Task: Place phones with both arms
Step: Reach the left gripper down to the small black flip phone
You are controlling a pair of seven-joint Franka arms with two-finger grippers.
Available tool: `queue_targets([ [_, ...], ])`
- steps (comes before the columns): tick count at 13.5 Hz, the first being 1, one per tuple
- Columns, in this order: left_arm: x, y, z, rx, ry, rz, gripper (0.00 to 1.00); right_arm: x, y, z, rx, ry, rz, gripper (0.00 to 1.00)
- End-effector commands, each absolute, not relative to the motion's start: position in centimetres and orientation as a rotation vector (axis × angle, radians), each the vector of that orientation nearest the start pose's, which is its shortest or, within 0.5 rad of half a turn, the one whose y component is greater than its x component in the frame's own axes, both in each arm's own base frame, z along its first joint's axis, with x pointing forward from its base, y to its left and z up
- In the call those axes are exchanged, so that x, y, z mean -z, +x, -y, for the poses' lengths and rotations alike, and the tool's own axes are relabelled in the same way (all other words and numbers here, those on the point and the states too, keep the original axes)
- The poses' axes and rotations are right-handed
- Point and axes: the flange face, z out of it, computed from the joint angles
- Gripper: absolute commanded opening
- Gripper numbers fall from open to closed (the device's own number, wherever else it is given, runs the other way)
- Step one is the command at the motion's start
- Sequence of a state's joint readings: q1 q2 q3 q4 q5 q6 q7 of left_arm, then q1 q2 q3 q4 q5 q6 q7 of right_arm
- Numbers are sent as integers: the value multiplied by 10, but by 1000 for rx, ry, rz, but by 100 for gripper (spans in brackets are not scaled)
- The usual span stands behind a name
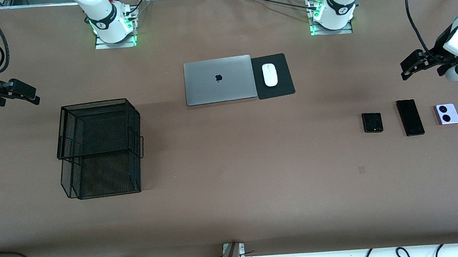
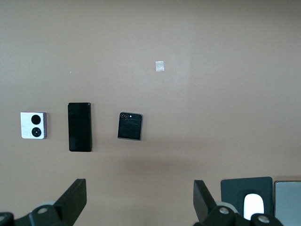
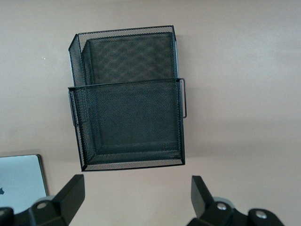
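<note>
Surfaces I see from here
Matt brown table [image 1: 233,185]; black wire-mesh basket [image 1: 100,149]; smooth grey metal laptop [image 1: 219,80]; glossy black slab phone [image 1: 410,117].

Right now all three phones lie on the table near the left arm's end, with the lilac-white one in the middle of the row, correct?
Not quite: the front view shows the long black slab in the middle, between the black flip phone and the lilac-white one.

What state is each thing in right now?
Flip phone: folded shut, flat on table.
Slab phone: flat, screen dark.
Lilac phone: folded, lenses up.
Laptop: lid closed.
Mesh basket: empty.
Left gripper: open, empty.
Right gripper: open, empty, above the basket.
</note>
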State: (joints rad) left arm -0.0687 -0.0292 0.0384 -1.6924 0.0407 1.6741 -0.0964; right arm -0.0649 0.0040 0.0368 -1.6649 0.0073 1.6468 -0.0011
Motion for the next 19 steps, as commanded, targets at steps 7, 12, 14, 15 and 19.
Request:
queue_targets([
  [7,-597,551,11,3,-3108,89,100,-592,558,17,-21,-3116,-67,100],
  [12,-543,568,-14,-192,-3085,147,100,-591,559,17,-21,-3116,-67,100],
  [14,-493,586,-25,-314,-3069,67,100,-593,558,17,-16,-3115,-68,100],
  [15,-460,596,-31,-365,-3055,38,100,-592,558,17,-18,-3115,-68,100],
  [19,-385,621,-68,-345,-3056,56,100,-593,558,17,-16,-3115,-68,100],
])
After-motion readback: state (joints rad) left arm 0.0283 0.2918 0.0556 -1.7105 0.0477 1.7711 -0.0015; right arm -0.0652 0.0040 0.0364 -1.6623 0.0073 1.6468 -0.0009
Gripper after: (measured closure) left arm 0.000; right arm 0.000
